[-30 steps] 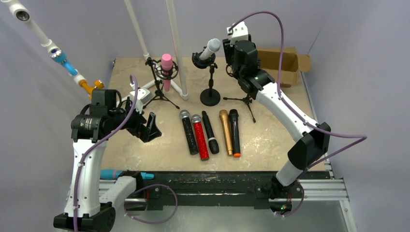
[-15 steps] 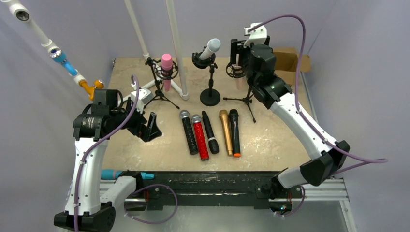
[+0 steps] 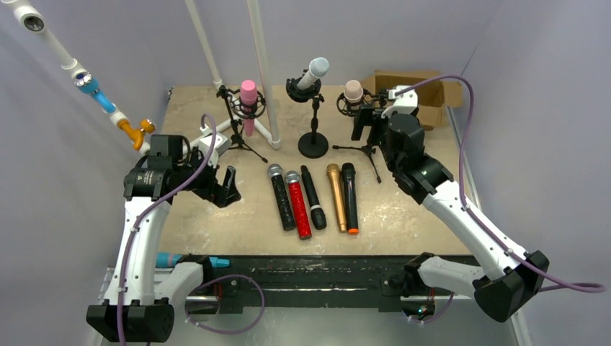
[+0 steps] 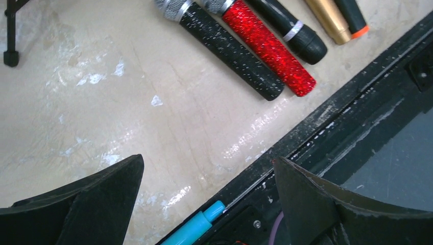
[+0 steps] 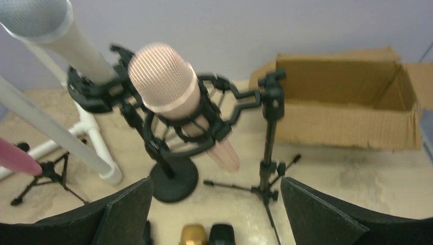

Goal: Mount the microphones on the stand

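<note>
Your right wrist view clearly showed the peach microphone (image 5: 163, 76) cradled in its stand (image 5: 269, 132) near the table's (image 5: 357, 173) far right corner; right pincer (image 5: 215, 184) and left pincer (image 4: 208, 161) were both spread, empty

No readable text, labels, brands, numbers or signs appear on anything in view.
</note>
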{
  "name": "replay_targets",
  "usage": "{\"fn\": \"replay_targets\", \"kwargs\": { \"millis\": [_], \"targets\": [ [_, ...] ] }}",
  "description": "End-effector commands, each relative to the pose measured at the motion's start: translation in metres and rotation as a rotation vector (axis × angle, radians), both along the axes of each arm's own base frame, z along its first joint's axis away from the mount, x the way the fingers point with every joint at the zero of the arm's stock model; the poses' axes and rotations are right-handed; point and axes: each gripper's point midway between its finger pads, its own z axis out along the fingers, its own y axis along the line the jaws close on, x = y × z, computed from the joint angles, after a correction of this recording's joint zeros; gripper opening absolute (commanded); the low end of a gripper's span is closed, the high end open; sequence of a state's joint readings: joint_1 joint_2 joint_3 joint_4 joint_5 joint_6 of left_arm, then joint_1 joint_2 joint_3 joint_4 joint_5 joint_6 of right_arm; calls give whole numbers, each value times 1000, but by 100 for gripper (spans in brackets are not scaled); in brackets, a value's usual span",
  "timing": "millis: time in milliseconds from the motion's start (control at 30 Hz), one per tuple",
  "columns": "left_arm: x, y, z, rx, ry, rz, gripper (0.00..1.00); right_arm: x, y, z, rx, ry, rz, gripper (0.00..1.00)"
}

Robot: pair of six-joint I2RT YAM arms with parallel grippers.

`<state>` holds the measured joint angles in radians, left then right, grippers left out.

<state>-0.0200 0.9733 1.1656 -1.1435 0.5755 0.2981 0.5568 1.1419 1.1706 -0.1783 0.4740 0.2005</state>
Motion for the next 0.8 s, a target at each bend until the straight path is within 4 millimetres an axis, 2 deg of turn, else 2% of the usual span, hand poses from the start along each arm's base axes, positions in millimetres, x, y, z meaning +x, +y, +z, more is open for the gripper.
{"fn": "replay_targets", "kwargs": {
  "millis": [0, 133, 267, 367, 400, 533, 767],
  "targets": [
    [31, 28, -13, 40, -86, 112, 100, -14, -8, -38, 92, 70, -28, 99],
    [55, 55, -33, 0, -137, 221, 100, -19, -26, -84, 144, 126, -111, 99],
    [74, 77, -68, 11, -171, 311, 100, -17, -71, -121, 170, 91, -287, 99],
    [89, 83, -81, 8, -216, 343, 100, -19, -101, -138, 142, -10, -406, 99],
    [94, 83, -83, -1, -236, 353, 100, -23, -110, -149, 132, -30, -440, 99],
    [119, 89, -85, -28, -367, 397, 100, -28, -140, -156, 165, -149, -609, 99],
    [153, 94, -82, -115, -462, 454, 100, -16, -156, -148, 93, -269, -661, 99]
  ]
}}
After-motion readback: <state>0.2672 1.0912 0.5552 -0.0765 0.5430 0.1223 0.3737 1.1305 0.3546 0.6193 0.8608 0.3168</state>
